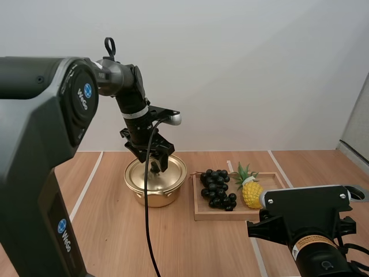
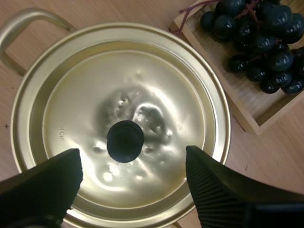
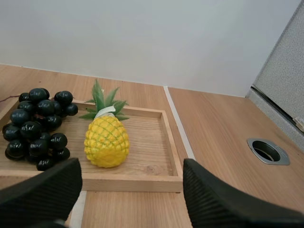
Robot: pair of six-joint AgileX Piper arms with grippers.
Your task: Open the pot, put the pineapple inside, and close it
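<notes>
A gold pot with its lid on stands left of the wooden tray. My left gripper hangs open just above the lid, its fingers apart on either side of the black knob without touching it. A yellow pineapple with green leaves lies at the right end of the tray. From the right wrist view the pineapple sits ahead of my right gripper, which is open and held back from the tray's near edge.
A bunch of dark grapes fills the tray's left half, next to the pot; grapes lie left of the pineapple. White tape lines cross the wooden table. A round metal grommet is set in the table far right.
</notes>
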